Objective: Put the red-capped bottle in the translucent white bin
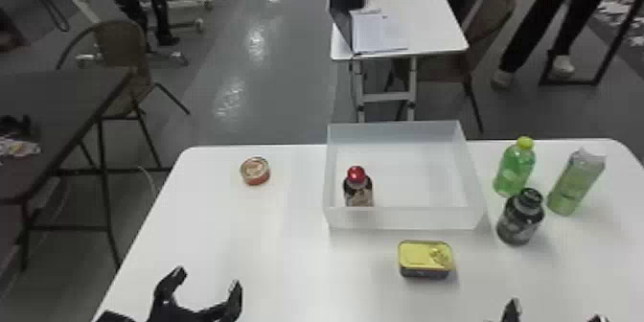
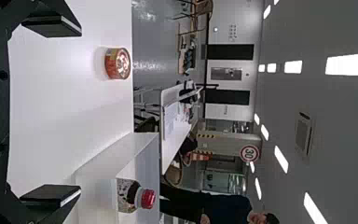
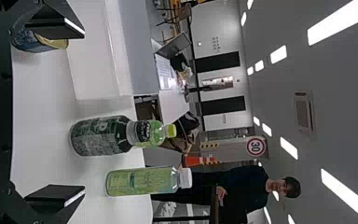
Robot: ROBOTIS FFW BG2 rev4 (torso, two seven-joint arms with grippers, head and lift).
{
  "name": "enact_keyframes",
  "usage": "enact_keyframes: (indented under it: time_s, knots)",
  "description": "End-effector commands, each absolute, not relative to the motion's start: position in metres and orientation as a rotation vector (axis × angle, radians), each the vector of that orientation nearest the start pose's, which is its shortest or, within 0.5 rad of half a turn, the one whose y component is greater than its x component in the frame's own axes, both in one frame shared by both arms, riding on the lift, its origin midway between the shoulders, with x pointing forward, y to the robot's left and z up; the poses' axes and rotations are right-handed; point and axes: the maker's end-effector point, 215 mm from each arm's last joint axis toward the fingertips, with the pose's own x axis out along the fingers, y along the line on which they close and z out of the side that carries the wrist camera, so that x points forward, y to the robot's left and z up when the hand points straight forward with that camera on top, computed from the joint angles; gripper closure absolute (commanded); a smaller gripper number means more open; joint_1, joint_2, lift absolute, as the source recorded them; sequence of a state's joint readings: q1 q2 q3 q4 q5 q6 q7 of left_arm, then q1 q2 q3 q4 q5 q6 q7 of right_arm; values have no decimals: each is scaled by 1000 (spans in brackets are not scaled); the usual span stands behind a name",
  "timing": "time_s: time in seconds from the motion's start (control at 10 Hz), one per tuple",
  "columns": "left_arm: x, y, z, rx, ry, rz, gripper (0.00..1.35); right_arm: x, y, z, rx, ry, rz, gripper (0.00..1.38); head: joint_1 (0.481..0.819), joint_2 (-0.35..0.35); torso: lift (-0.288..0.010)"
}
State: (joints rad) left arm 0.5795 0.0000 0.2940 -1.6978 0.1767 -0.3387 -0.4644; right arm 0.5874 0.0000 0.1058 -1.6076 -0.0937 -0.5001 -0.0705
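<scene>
The red-capped bottle (image 1: 357, 189) stands upright inside the translucent white bin (image 1: 405, 219), at its left front corner. My left gripper (image 1: 206, 278) is open over the table's front left, short of the bin and holding nothing. At the bottom edge, toward the right, is my right gripper (image 1: 556, 314), also open. In the left wrist view the left gripper (image 2: 51, 112) has wide-parted fingers, with the bottle (image 2: 131, 196) beyond them in the bin (image 2: 116, 158). The right wrist view has the right gripper (image 3: 58, 112) with nothing between its fingers.
A round can (image 1: 255, 171) sits left of the bin, a yellow-lidded tin (image 1: 425, 259) in front of it. To its right stand a dark bottle (image 1: 521, 216), a green bottle with a yellow-green cap (image 1: 515, 167) and a pale green bottle (image 1: 575, 182).
</scene>
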Motion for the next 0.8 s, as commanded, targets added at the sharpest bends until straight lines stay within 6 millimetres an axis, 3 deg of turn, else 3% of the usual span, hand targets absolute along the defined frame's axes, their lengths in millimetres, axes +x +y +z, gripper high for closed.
enact_keyframes:
  time_s: [0.0, 0.7]
  knots:
    - [370, 300, -437, -57, 67, -154, 116, 363, -197, -457, 135, 60, -28, 122, 695, 180, -17]
    - [372, 289, -442, -103, 61, -161, 116, 363, -197, -457, 135, 60, -28, 124, 695, 146, -17]
